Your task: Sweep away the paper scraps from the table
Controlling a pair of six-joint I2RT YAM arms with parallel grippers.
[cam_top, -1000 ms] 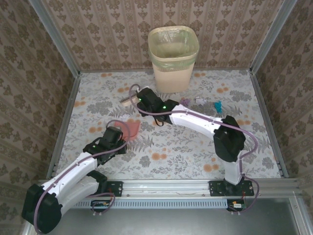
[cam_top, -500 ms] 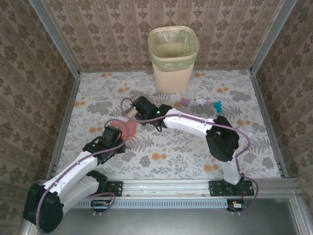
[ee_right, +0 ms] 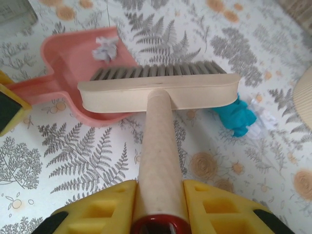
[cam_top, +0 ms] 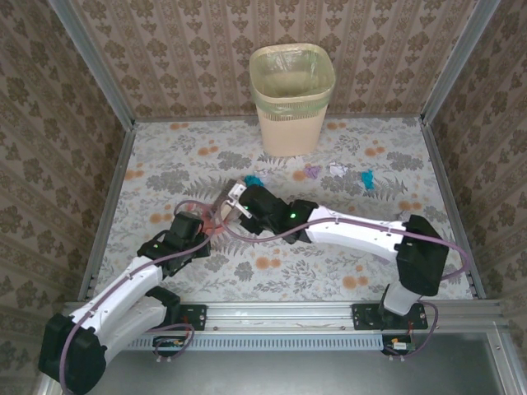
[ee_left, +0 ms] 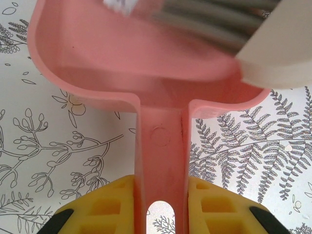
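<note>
A pink dustpan (cam_top: 207, 222) (ee_left: 146, 53) lies on the table (cam_top: 329, 263), and my left gripper (cam_top: 191, 227) (ee_left: 161, 197) is shut on its handle. My right gripper (cam_top: 252, 211) (ee_right: 160, 207) is shut on the handle of a cream brush (ee_right: 158, 90) (cam_top: 234, 199). The bristles stand at the dustpan's (ee_right: 68, 63) mouth. One white paper scrap (ee_right: 106, 48) (ee_left: 122, 5) sits inside the pan. A teal scrap (ee_right: 236, 116) (cam_top: 253, 180) lies on the cloth just behind the brush. Further right lie a purple scrap (cam_top: 312, 171), a white scrap (cam_top: 337, 169) and a teal scrap (cam_top: 367, 178).
A beige bin (cam_top: 291, 99) with a green liner stands at the back middle against the wall. Aluminium rails frame the table, with patterned walls on three sides. My right arm stretches across the middle of the table.
My right arm has drawn the brush nearer to the dustpan's mouth, uncovering a teal scrap behind it. The left gripper and dustpan have barely moved.
</note>
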